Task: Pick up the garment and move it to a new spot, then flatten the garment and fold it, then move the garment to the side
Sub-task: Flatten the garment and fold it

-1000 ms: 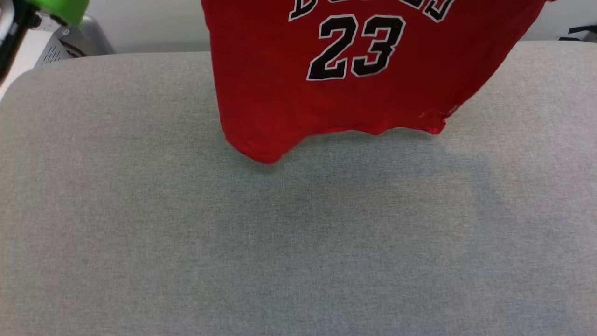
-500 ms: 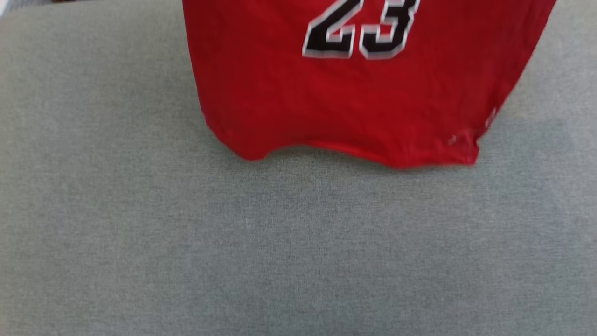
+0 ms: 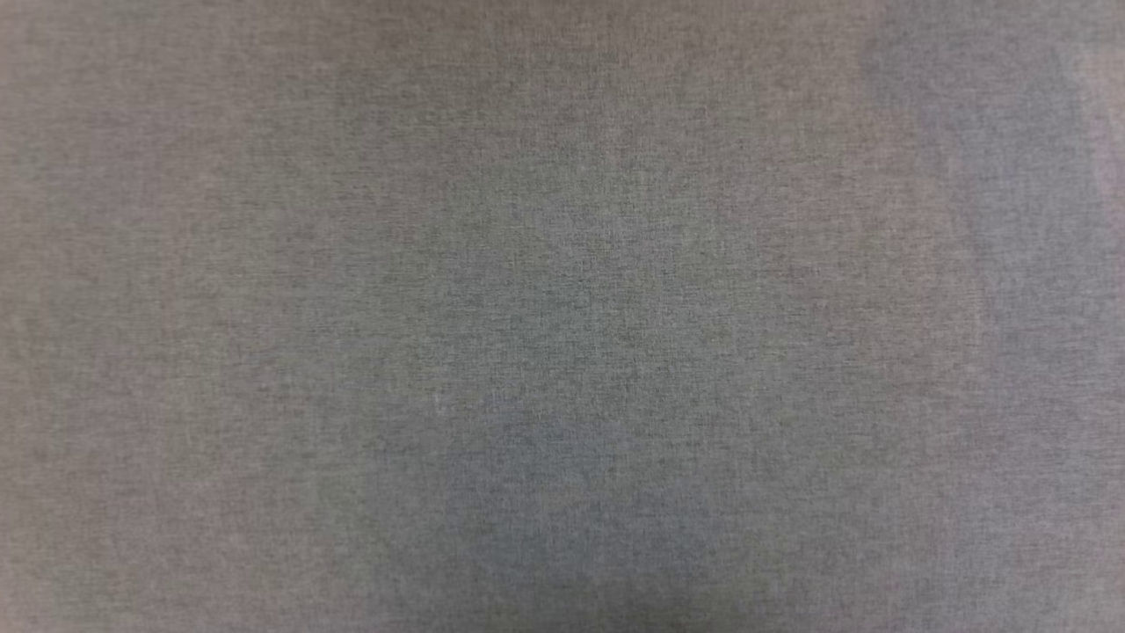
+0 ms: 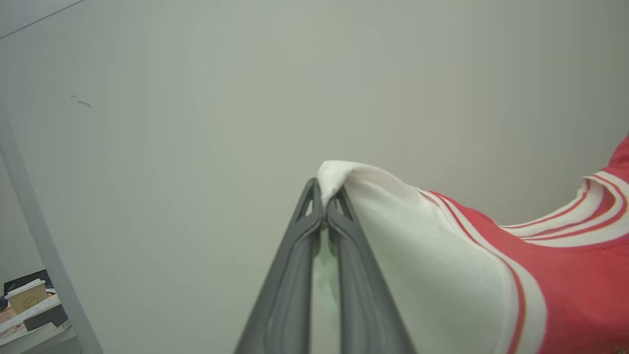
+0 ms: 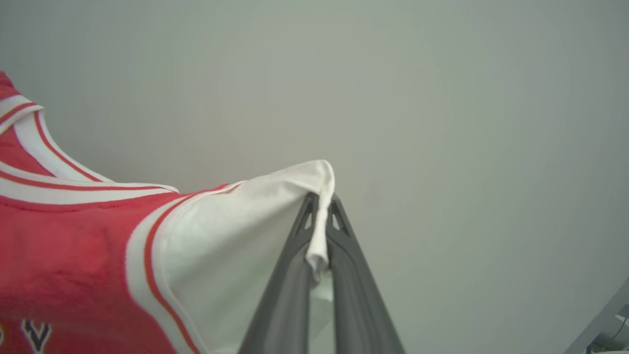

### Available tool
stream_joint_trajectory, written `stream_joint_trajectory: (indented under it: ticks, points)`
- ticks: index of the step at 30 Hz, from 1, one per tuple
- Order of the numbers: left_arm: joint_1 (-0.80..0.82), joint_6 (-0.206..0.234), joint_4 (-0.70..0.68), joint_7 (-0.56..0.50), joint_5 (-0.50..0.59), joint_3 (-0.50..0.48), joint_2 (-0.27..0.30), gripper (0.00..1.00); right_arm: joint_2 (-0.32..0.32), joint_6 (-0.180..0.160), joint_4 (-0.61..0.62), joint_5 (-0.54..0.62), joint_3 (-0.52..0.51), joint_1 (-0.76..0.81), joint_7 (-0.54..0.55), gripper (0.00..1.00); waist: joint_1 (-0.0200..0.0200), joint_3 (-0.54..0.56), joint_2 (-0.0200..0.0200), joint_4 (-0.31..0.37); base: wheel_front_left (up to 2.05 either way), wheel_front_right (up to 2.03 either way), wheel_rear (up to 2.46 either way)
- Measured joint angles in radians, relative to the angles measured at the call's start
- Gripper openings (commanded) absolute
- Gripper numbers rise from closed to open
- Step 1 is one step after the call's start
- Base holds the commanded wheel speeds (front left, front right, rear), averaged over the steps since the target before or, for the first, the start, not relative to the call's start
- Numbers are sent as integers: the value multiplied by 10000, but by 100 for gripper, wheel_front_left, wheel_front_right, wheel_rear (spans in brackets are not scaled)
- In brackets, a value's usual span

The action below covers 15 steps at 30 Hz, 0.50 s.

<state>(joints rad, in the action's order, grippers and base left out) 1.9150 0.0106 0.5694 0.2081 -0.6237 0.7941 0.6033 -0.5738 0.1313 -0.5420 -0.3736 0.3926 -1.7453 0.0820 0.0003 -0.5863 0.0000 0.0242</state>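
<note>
Two pinches hold the red jersey-style fabric garment [image 4: 565,285] up. The dark two-fingered left gripper [image 4: 324,199] is clenched on one white sleeve tip [image 4: 339,172], with cloth running to 4 o'clock. The right gripper [image 5: 320,201] is clenched likewise, cloth to 8 o'clock (probably so it hangs spread for flattening).

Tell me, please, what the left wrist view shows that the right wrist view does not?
Left wrist view: the left gripper shut on a white sleeve of the garment, with a cardboard box at lower left. Right wrist view: the right gripper shut on the other white sleeve, with black lettering on the red cloth. Shared: the garment's striped trim against a plain pale wall.
</note>
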Motion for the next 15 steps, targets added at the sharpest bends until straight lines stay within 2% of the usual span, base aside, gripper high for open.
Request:
stream_joint_trajectory:
  ticks: [8,15]
  points:
    - [-303,-332,790,383,50,58,-276,0,516,0,-1076,-159,951,-128,-932,0,-1,-449,0,142,0,0,0]
    - [-2554,-224,81,477,-71,-209,-75,0,568,0,-1064,-886,1977,1513,-1749,0,-1,-165,0,105,0,0,0]
